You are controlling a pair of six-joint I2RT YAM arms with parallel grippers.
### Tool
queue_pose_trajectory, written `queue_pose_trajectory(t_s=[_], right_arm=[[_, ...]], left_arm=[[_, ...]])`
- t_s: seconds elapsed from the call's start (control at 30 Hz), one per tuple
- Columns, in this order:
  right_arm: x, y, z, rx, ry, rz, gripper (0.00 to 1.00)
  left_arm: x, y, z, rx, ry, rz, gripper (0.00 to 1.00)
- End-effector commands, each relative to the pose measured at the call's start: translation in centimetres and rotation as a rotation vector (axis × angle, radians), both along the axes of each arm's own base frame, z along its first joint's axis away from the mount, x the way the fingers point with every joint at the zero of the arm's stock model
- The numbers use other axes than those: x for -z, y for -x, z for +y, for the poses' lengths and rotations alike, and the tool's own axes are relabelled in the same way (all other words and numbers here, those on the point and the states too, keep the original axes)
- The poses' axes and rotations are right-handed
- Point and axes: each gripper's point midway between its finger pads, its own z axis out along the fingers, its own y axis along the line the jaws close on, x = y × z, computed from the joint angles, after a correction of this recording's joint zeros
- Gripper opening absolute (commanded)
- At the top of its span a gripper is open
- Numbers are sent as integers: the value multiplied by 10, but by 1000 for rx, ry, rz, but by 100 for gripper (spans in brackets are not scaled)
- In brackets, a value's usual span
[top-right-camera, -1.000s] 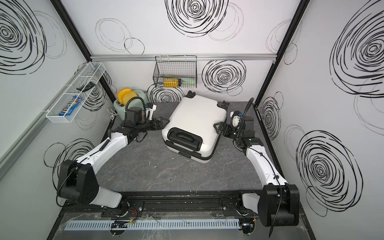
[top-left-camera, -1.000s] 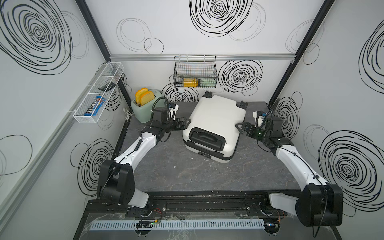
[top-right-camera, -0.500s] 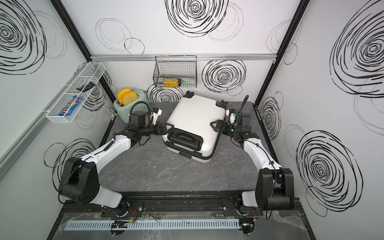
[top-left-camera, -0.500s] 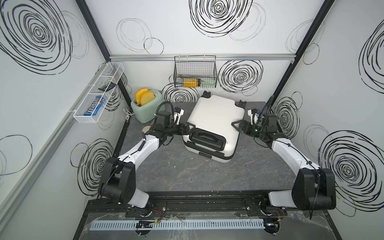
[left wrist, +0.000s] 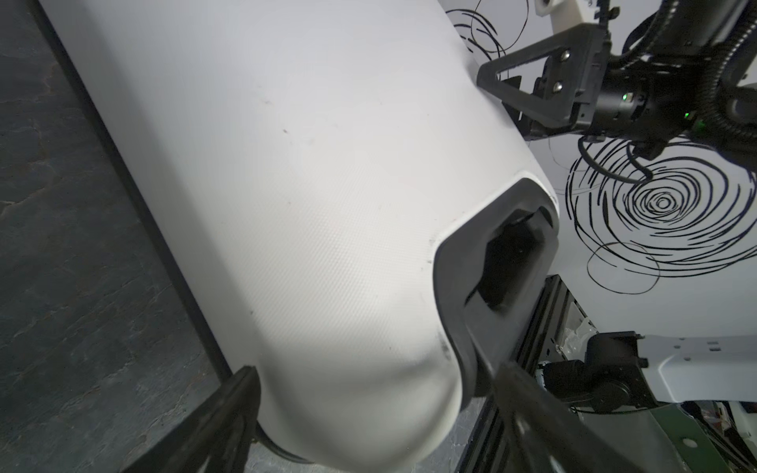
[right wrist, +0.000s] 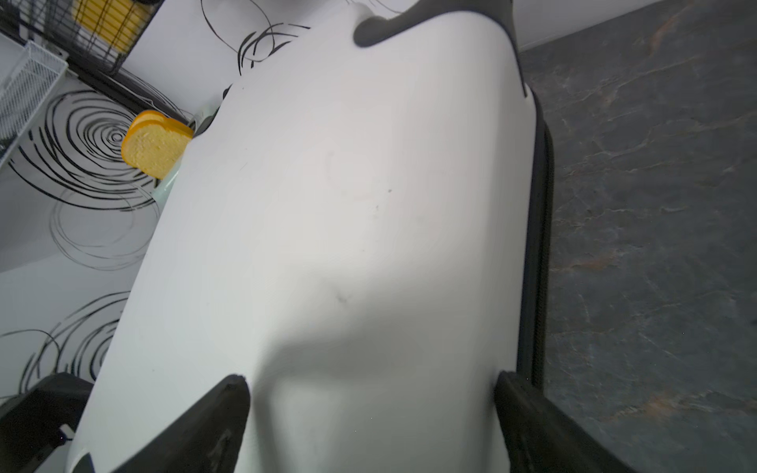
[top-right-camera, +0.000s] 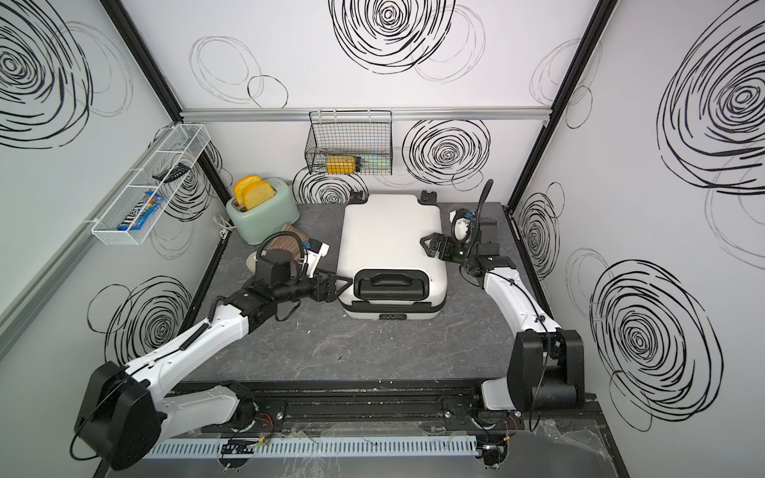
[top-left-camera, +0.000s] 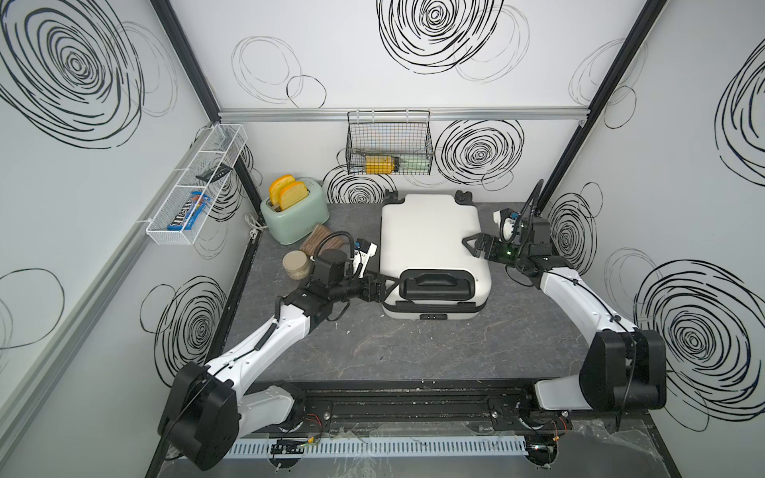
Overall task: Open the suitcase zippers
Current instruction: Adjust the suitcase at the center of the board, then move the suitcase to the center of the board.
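Over the last second the biggest change is to the suitcase [top-left-camera: 430,236]. 1 second ago it lay skewed on the table [top-left-camera: 414,351]. Now it lies flat and square at the back middle, with its black handle [top-left-camera: 436,283] facing the front edge and its wheels [top-left-camera: 463,196] toward the back wall. Both arms have stayed at its sides. The left gripper [top-left-camera: 387,285], which had been farther back along the left side, is now at the front-left corner, just beside the handle. The right gripper [top-left-camera: 470,245] is still against the right side, about halfway along. Both grippers are released, with jaws spread wide and nothing grasped. In each wrist view the white shell runs between the 2 fingers, but whether the pads actually press on it cannot be told. The squaring-up looks finished, so the 2 arms appear to have nudged the case into line from opposite sides. The task itself is judged barely begun: the zipper band [right wrist: 536,245] runs unbroken along the seam and the shell halves are shut. A small dark fitting [top-left-camera: 432,316] on the front face under the handle may be where the pulls sit, but it is too small to tell. Taking a pull would call for a far narrower pinch than either gripper now has.
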Motion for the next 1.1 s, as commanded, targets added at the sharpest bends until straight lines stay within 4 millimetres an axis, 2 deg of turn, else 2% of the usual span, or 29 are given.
queue_pose_trajectory(t_s=[0.0,0.1,0.2,0.3,0.4,0.5,0.57,0.67,0.8,0.97,1.07], right_arm=[[-42,23,11,-71,171,-147,98],[-66,41,32,-157,297,-258,98],[-75,70,74,-360,428,-391,96],[-65,97,111,-544,558,-486,93],[-46,122,138,-737,675,-535,92],[-24,131,147,-845,793,-509,91],[-10,136,147,-928,867,-490,83],[5,138,144,-1024,941,-447,79],[8,131,143,-1050,992,-380,72],[15,140,149,-1158,974,-319,62],[16,141,148,-1161,1008,-282,59]], left_arm=[[-18,-16,32,-181,-11,-89,93],[-29,-16,51,-269,-19,-207,94],[-29,-8,58,-288,0,-293,94],[-19,-2,66,-328,16,-327,93],[-8,5,74,-368,49,-348,93],[1,12,78,-378,63,-366,92],[3,17,78,-366,65,-389,92],[1,24,77,-351,70,-454,91],[-4,31,79,-350,94,-534,90],[2,33,77,-336,80,-552,90],[7,33,76,-335,64,-548,90]])
